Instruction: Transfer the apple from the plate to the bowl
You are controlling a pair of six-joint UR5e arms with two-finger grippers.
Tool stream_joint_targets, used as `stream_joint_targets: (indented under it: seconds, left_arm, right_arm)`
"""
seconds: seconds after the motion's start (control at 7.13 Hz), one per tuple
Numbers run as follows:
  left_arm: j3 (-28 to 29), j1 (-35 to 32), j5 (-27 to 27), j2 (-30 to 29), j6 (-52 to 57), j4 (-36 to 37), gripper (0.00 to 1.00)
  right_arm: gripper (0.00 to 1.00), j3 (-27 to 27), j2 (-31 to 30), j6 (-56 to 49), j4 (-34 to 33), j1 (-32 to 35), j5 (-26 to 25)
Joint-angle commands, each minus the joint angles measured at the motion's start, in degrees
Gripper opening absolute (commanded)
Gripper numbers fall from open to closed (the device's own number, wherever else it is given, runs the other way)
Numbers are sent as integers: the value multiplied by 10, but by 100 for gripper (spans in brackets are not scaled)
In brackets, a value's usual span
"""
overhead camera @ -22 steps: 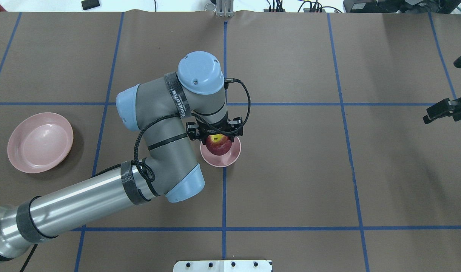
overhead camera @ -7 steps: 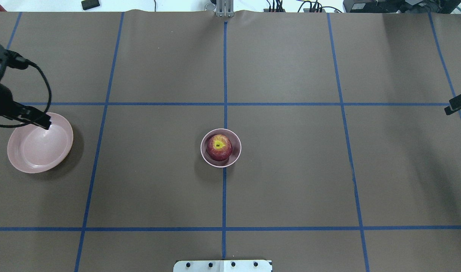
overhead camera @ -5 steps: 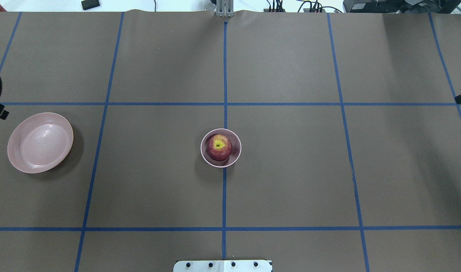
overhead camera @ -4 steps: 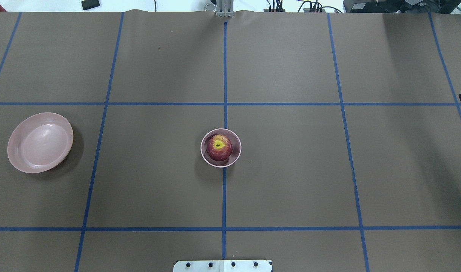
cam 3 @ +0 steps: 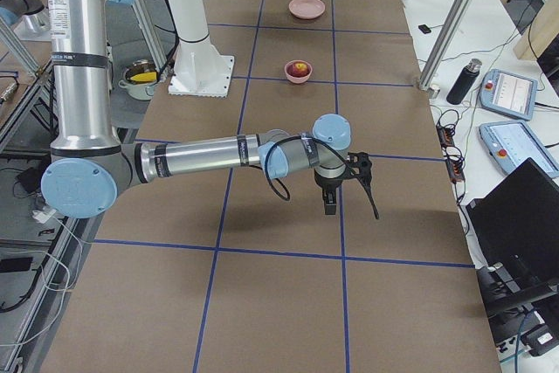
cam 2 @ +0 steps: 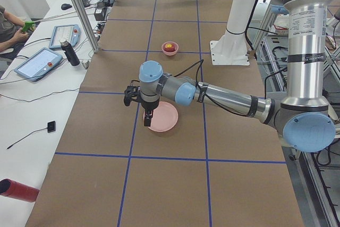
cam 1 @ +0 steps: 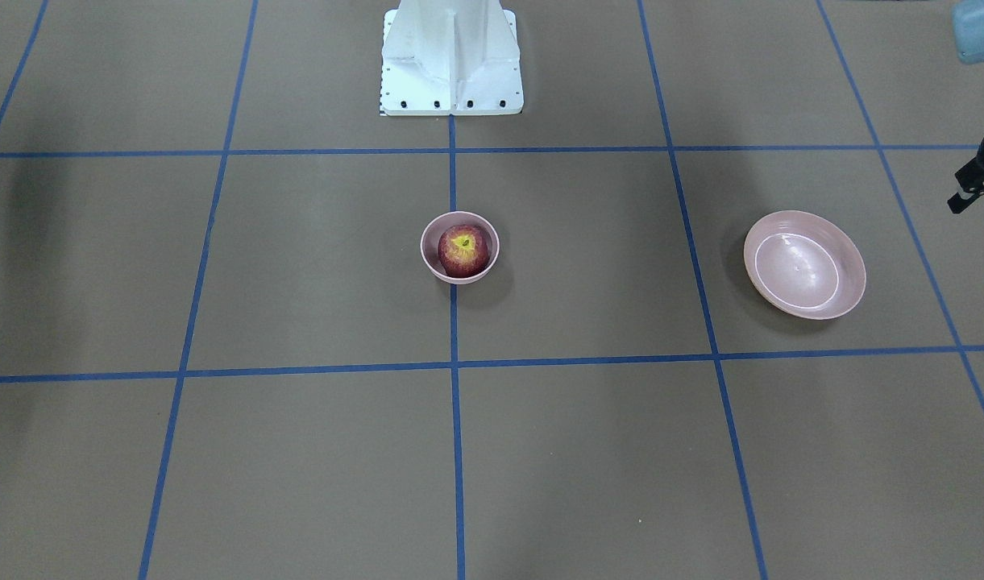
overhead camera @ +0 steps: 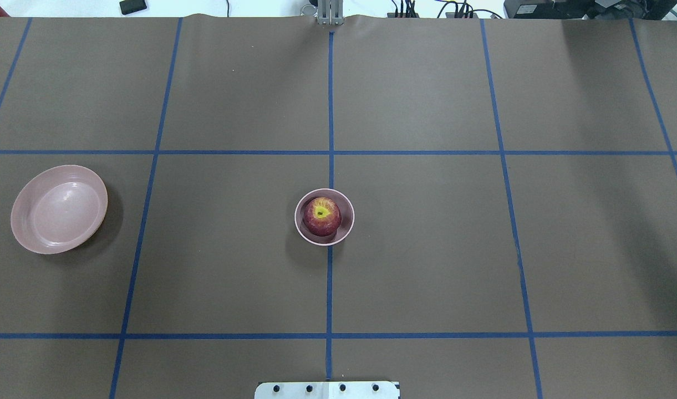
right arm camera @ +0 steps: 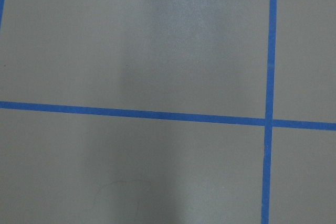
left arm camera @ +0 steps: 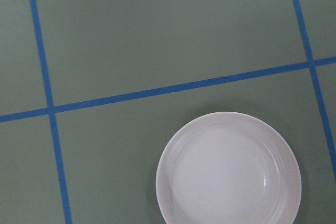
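Note:
The dark red apple (overhead camera: 321,216) with its yellow-green stem patch sits inside the small deep pink bowl (overhead camera: 347,218) at the table's middle; it also shows in the front view (cam 1: 463,250) in the bowl (cam 1: 459,279). The wide pink plate (overhead camera: 59,209) lies bare at the left and also shows in the left wrist view (left arm camera: 229,169). My left gripper (cam 2: 147,119) hangs over the plate's edge (cam 2: 164,120), far from the bowl (cam 2: 170,52). My right gripper (cam 3: 329,207) hangs over bare table, far from the bowl (cam 3: 298,79). I cannot tell whether either is open or shut.
The robot's white base (cam 1: 451,60) stands behind the bowl. Brown table cover with blue tape grid lines. A black part of the left wrist (cam 1: 975,177) shows at the front view's right edge. Operator consoles and a bottle (cam 2: 69,52) lie beside the table.
My left arm has let go of the apple in the bowl, pulled away left and left the overhead view. The right gripper has slid almost off the right edge. The apple stays in the bowl.

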Motion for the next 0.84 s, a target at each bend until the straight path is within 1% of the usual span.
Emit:
stream_joint_targets:
  seconds: [0.0,0.14,0.42,0.7]
  left_arm:
    - [16,-3,-2,2,-14,-5,98]
    - [-5,-2,-2,5,-13,-6,98]
    - [-1,-3,4,9,-15,-49,98]
    - [-3,-3,2,8,-15,-52,98]
  right_arm:
    - [100,-2,-4,-1,1,0,3]
    - [100,-2,-5,-14,1,0,2]
    - [100,-8,-4,-9,1,0,1]
    - [100,-9,-6,-11,1,0,-1]
